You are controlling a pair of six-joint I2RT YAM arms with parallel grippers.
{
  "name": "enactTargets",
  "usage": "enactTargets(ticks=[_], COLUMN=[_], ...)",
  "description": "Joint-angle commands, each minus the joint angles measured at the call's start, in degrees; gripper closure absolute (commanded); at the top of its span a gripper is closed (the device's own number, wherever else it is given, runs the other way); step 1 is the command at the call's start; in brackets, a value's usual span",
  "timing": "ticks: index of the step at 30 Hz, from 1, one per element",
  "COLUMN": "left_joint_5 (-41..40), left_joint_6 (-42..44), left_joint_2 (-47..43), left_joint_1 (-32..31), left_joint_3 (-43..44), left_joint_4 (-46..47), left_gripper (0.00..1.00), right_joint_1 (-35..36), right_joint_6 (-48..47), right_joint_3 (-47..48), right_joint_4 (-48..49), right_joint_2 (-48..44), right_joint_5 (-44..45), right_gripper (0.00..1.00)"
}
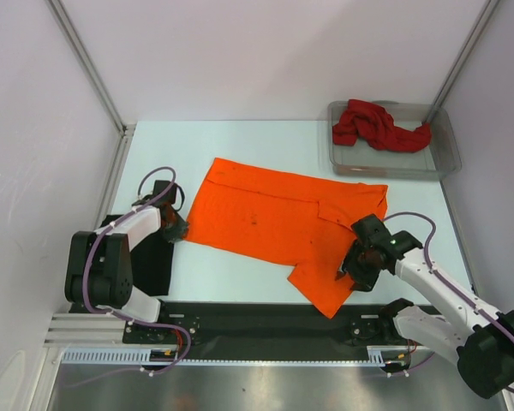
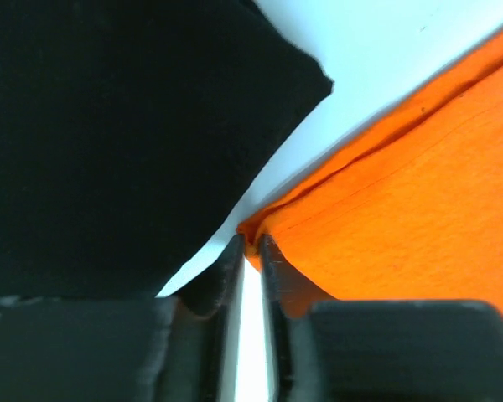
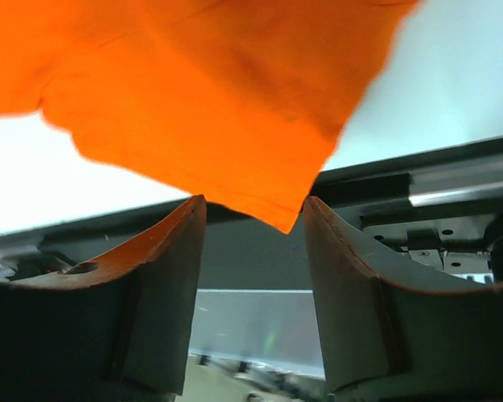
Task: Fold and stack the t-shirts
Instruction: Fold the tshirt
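A pale tabletop [image 1: 240, 145] is enclosed by white walls [image 1: 240, 51]. An orange t-shirt [image 1: 265, 214] is spread flat at its middle, and a black t-shirt [image 1: 154, 261] lies by the left edge. A dark red t-shirt [image 1: 377, 127] is bunched in the tray [image 1: 445, 158] at the far right corner. The left end effector [image 2: 251, 247] is narrowed at the orange shirt's corner; a pinch cannot be told. The right end effector [image 3: 253, 205] is held wide around a hem corner.

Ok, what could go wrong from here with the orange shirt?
The left tool has only the very corner of the orange t-shirt at its tips, so the cloth may slip out. The black t-shirt lies close beside that corner and could get snagged. The right tool stands open around one cloth corner and may catch little cloth.
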Motion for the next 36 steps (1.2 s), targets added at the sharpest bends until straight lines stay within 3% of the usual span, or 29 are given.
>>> enactTargets(ticks=[1,3,5,12,28,31,33,34,36], left_joint_5=[0.36,0.8,1.59,2.29,3.88,3.79,3.79,3.53,3.44], left_joint_6=[0.56,2.05,3.02,4.87,6.36,6.54,6.8,6.89,7.06], left_joint_2=[0.42,0.86,1.39,1.48,2.27,2.27,1.92,1.83,1.39], left_joint_1=[0.43,0.43,0.43,0.43,0.43,0.43,0.43,0.43,0.52], left_joint_3=[0.91,1.52,2.05,2.4,3.72,3.55,3.46,3.2,2.93], left_joint_4=[2.78,2.87,3.13,3.66,3.57,3.48,3.4,3.4,3.31], left_gripper=[0.85,0.97,0.99,1.0,1.0,1.0,1.0,1.0,0.99], right_joint_1=[-2.32,-3.12,-4.26,-6.2,-6.11,-6.11,-6.02,-6.11,-6.02], right_joint_6=[5.92,7.42,8.12,7.07,8.03,8.48,9.09,9.27,9.62], right_joint_3=[-2.27,-4.12,-5.17,-9.04,-12.47,-12.82,-13.18,-13.18,-12.91], right_joint_4=[-0.66,-0.04,-0.57,3.12,10.59,10.42,9.8,8.84,7.7], right_joint_2=[-0.13,-0.22,-0.66,-0.4,2.85,3.12,2.42,1.37,0.4], right_joint_5=[1.44,1.35,2.57,2.23,1.0,1.26,1.43,1.78,2.31], right_gripper=[0.47,0.49,0.5,0.62,0.64,0.71,0.83,0.96,1.0])
